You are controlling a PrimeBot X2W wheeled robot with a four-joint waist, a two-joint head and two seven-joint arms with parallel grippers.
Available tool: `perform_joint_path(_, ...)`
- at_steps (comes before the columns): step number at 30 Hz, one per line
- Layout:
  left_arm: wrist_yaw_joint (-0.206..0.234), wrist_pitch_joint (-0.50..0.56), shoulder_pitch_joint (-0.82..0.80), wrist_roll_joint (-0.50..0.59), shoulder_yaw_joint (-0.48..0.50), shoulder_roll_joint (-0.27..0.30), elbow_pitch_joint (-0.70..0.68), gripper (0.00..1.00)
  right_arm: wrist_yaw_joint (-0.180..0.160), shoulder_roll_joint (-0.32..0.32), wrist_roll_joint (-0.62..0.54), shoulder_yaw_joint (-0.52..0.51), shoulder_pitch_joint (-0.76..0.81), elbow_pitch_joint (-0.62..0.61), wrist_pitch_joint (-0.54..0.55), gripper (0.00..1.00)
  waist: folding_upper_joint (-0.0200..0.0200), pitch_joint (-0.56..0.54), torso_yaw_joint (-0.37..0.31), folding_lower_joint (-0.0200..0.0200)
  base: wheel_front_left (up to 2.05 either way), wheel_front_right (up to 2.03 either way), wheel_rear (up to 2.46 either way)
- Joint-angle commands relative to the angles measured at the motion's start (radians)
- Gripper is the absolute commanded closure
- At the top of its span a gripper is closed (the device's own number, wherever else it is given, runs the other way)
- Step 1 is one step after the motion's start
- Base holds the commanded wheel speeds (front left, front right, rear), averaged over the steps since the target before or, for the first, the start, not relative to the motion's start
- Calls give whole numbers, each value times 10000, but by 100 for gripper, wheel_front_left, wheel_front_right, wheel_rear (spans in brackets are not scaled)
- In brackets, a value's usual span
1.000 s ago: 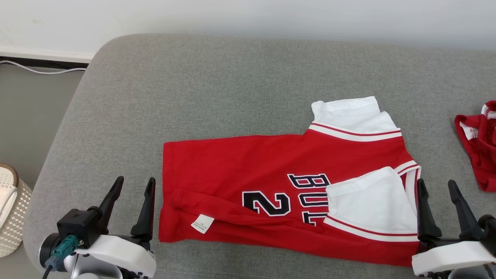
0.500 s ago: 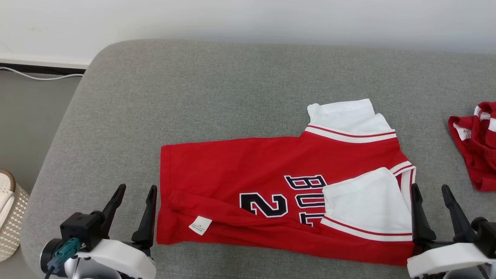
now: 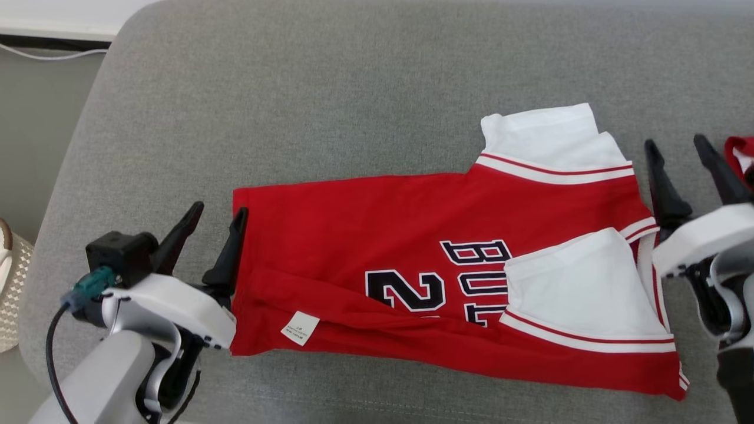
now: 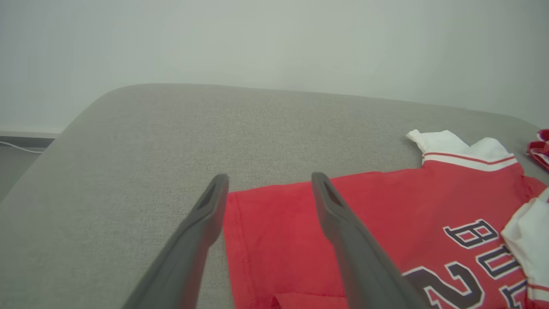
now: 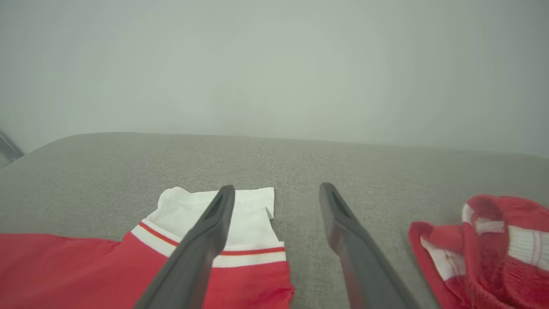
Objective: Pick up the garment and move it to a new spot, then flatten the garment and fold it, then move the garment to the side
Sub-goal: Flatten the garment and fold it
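The garment [image 3: 377, 235], a red jersey with white sleeves and dark lettering, lies spread flat across the grey cushion [image 3: 294, 106]. My left gripper [image 3: 219, 209] stands open at the jersey's left hem. In the left wrist view the left gripper [image 4: 269, 178] straddles that hem edge, its right finger over the garment [image 4: 386, 206]. My right gripper [image 3: 674, 143] is open beside the jersey's right end, level with the upper white sleeve. From the right wrist, the right gripper [image 5: 276, 189] has its left finger over the garment's [image 5: 253, 223] white sleeve and its right finger over bare cushion.
A second crumpled red and white cloth [image 5: 480, 244] lies just right of my right gripper, at the cushion's right side [image 3: 743, 148]. A woven basket [image 3: 12, 294] stands on the floor at left. A cable [image 3: 47, 54] runs along the wall base.
The head camera has tilted down and closer. Both grippers have moved forward along the cushion: the left up to the jersey's left hem, the right up beside the upper sleeve. Both stay open.
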Motion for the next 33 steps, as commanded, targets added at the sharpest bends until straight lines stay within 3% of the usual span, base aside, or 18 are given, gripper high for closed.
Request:
perform_joint_path(1,-343,-23,-825,-127,417,240,259,0,-2,-338,260,411,-738,53,321,0,-1,513,198,0,0,0,0)
perform_joint_path(5,-1072,66,-1578,-370,329,-39,1196,0,-2,-742,650,915,-1901,618,1021,0,-1,978,329,0,0,0,0)
perform_joint_path(17,-2343,180,-2802,-912,251,-495,3266,0,-2,-1247,1314,2136,-3977,1945,2164,0,-1,1806,425,0,0,0,0)
perform_joint_path(24,-2707,97,-3252,-1182,121,-597,3918,0,-2,-1290,1667,2735,-4590,2531,2265,0,-1,2083,448,0,0,0,0)
perform_joint_path(33,-2835,143,-3782,-1610,-311,-672,4187,0,-2,-1288,1853,3248,-5317,3417,2478,0,-1,2406,588,0,0,0,0)
